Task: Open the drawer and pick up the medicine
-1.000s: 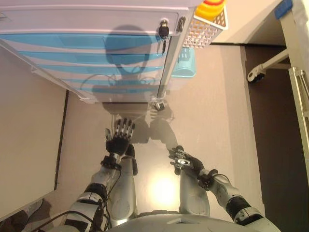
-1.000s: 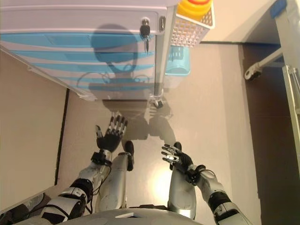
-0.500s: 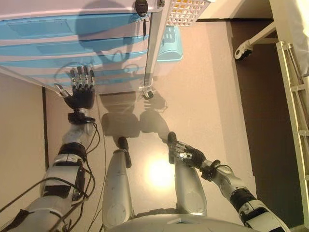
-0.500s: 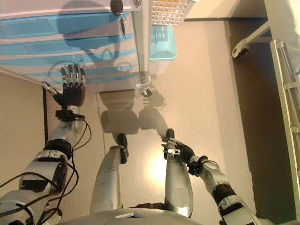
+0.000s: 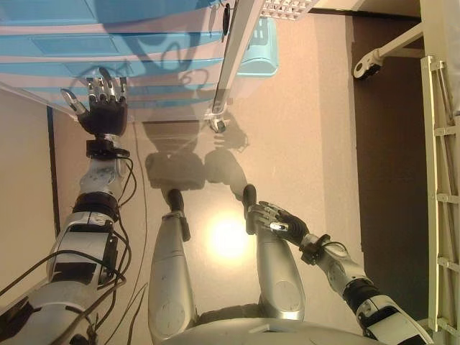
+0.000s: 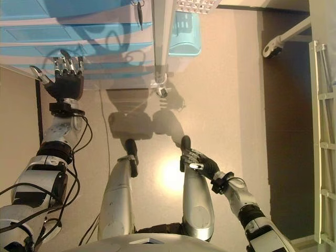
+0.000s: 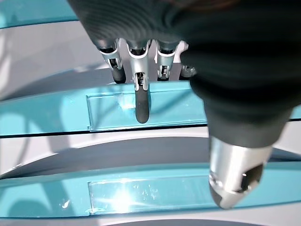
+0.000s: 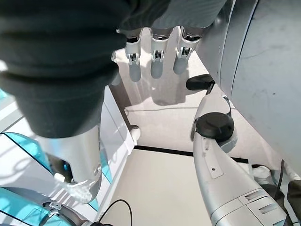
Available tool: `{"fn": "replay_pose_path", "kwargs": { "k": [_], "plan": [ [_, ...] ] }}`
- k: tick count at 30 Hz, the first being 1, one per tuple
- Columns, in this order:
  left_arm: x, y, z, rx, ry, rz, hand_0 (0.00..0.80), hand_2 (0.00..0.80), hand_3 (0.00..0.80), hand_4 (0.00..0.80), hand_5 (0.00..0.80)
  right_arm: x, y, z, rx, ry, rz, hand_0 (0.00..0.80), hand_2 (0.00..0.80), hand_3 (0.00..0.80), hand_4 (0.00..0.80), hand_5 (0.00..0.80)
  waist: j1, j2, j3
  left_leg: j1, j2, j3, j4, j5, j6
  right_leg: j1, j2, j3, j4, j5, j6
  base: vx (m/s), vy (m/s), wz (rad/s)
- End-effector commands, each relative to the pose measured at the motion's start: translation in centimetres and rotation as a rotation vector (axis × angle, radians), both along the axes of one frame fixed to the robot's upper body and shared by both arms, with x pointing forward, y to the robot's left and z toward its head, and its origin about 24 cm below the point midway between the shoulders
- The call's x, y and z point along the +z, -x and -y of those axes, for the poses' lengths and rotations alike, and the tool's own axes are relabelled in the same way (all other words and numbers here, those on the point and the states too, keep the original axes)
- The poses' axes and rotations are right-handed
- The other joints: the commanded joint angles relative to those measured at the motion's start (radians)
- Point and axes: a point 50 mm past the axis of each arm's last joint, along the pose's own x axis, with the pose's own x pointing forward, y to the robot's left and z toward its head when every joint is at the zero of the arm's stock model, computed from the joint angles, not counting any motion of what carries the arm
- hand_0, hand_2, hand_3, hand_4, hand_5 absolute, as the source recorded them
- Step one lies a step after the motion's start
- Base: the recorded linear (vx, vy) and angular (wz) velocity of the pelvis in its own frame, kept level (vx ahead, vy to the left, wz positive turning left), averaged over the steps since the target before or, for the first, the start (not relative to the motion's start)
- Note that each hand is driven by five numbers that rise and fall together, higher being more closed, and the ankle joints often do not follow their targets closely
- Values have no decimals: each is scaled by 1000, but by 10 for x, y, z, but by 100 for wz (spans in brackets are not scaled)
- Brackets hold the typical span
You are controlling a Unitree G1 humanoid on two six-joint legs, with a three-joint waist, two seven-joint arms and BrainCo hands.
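A white cabinet (image 5: 151, 68) with several blue drawer fronts fills the upper left, and all its drawers are closed. My left hand (image 5: 105, 113) is raised in front of its lower drawers, open with straight fingers. In the left wrist view its fingertips (image 7: 142, 109) reach a blue drawer front (image 7: 56, 115) with a clear label strip; I cannot tell whether they touch it. Another blue front (image 7: 155, 193) lies below. My right hand (image 5: 278, 220) hangs low on the right, open and relaxed. No medicine is in sight.
A light blue bin (image 5: 260, 54) hangs on the cabinet's right side under a white mesh basket (image 5: 287, 6). The cabinet's caster (image 5: 215, 124) stands on the beige floor. A white bed frame (image 5: 440, 151) with a wheel (image 5: 364, 68) runs along the right edge.
My left hand has risen from beside the leg up to the cabinet's lower drawers. The camera has shifted, so the cabinet sits higher in the picture. The right hand has hardly moved.
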Motion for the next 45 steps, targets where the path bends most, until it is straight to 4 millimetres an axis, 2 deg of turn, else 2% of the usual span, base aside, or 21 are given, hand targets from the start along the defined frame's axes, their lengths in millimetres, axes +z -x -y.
{"fn": "replay_pose_path", "kwargs": {
  "k": [1, 2, 3, 6, 9, 13, 15, 23, 29, 40, 45],
  "plan": [
    [89, 1, 5, -27, -118, 354, 439, 439, 439, 439, 439, -47, 70, 2, 40, 47, -279, 0, 0, 0, 0, 0, 21, 8, -13, 27, -41, 62, 25, -103, 87, 20, 45, -21, -121, 100, -71, 1, -55, 5],
    [89, 2, 5, -33, -113, 362, 524, 524, 524, 524, 524, -48, 71, 1, 41, 45, -279, 0, 0, 0, 0, 0, 24, 7, -13, 31, -41, 61, 20, -101, 87, 26, 45, -23, -125, 100, -70, 0, -74, 4],
    [87, 3, 6, -49, -118, 372, 800, 800, 800, 800, 800, -48, 71, -1, 40, 40, -277, 0, 0, 0, 0, 0, 27, 4, -10, 36, -41, 59, 15, -99, 86, 35, 45, -25, -132, 101, -70, 1, -81, 5],
    [78, 4, 11, -75, -131, 365, 800, 800, 800, 800, 800, -48, 71, -5, 38, 26, -281, 0, 0, 0, 0, 0, 37, -2, -10, 49, -41, 52, 1, -94, 84, 53, 45, -32, -145, 104, -68, 6, -83, 6],
    [59, 6, 17, -102, -128, 355, 800, 800, 800, 800, 800, -47, 70, -9, 30, 12, -283, 0, 0, 0, 0, 0, 47, -6, -10, 61, -43, 45, -12, -90, 82, 70, 46, -39, -157, 103, -68, 11, -81, 10],
    [18, 15, 22, -129, -71, 310, 800, 800, 800, 800, 800, -46, 68, -14, 28, 4, -276, 0, 0, 0, 0, 0, 62, -8, -10, 79, -48, 35, -40, -76, 79, 93, 48, -49, -174, 104, -68, 1, -69, 3],
    [-10, 22, 26, -141, -39, 268, 800, 800, 800, 800, 800, -46, 68, -15, 24, 0, -275, 0, 0, 0, 0, 0, 70, -9, -10, 84, -50, 28, -49, -68, 77, 102, 48, -56, -181, 104, -69, -4, -64, 2],
    [-107, 67, 47, -179, 30, 87, 800, 800, 800, 800, 800, -42, 66, -17, -2, -11, -268, 0, 0, 0, 0, 0, 102, -5, -9, 105, -57, 0, -80, -42, 71, 129, 56, -88, -181, 91, -77, -4, -41, 7],
    [-162, 113, 61, -160, 137, -39, 800, 800, 800, 800, 800, -39, 66, -19, -5, -1, -259, 0, 0, 0, 0, 0, 129, -1, -9, 112, -64, -27, -91, -24, 65, 143, 63, -116, -166, 74, -85, -4, -32, 8],
    [-223, 179, 69, -194, 240, -365, 800, 800, 800, 800, 800, -37, 68, -25, -33, -22, -254, 0, 0, 0, 0, 0, 184, -9, -9, 122, -66, -71, -122, 1, 58, 169, 71, -183, -152, 51, -99, -10, -57, 15],
    [-236, 199, 71, -207, 271, -446, 800, 800, 800, 800, 800, -39, 71, -25, -50, -30, -259, 0, 0, 0, 0, 0, 204, -6, -9, 124, -71, -88, -130, 7, 57, 183, 67, -210, -156, 48, -101, 3, -42, 15]
  ]
}}
